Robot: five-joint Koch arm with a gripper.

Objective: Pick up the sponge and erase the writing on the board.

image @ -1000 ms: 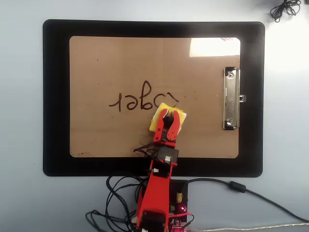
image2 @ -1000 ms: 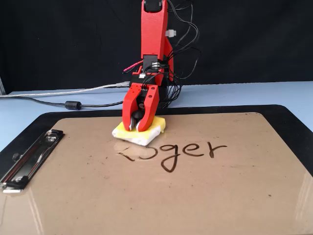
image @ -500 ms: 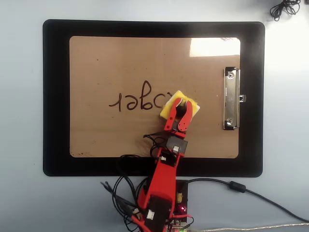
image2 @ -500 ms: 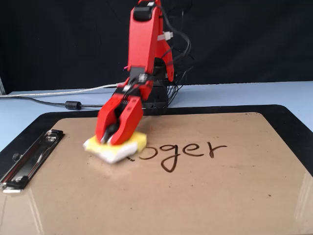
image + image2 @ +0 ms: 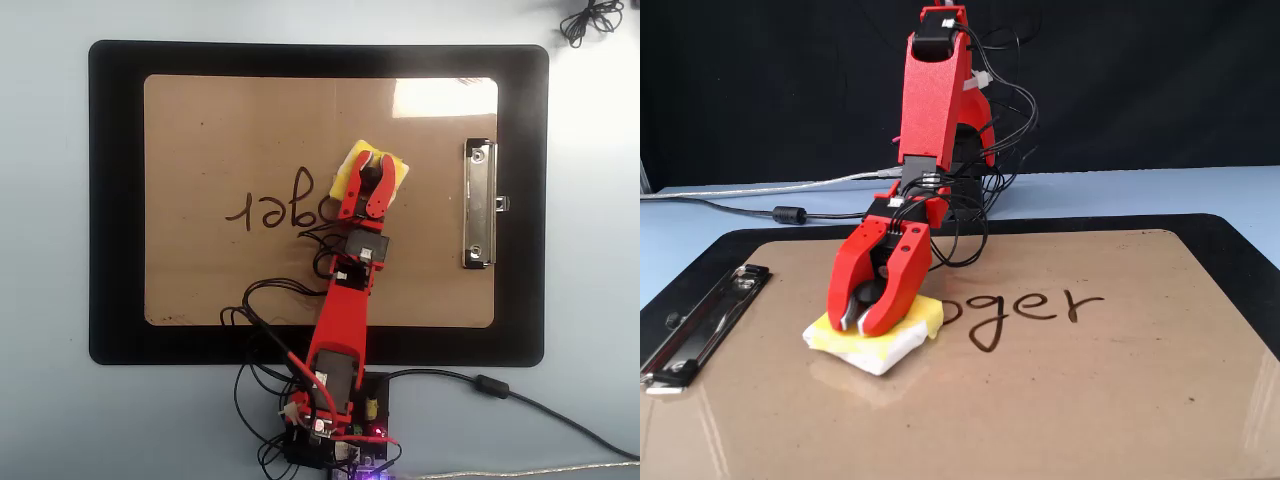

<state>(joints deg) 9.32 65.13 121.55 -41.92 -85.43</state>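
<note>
Sliding clear of the writing (image 5: 268, 208), the gripper (image 5: 374, 166) is clamping the sponge (image 5: 352, 165); first letter wiped, rest remaining.

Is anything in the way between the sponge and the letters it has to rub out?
Nothing visible. The claw holds the sponge flat on the board, right beside the writing. Only bare board lies between them. The metal clip is on the sponge's other side.
</note>
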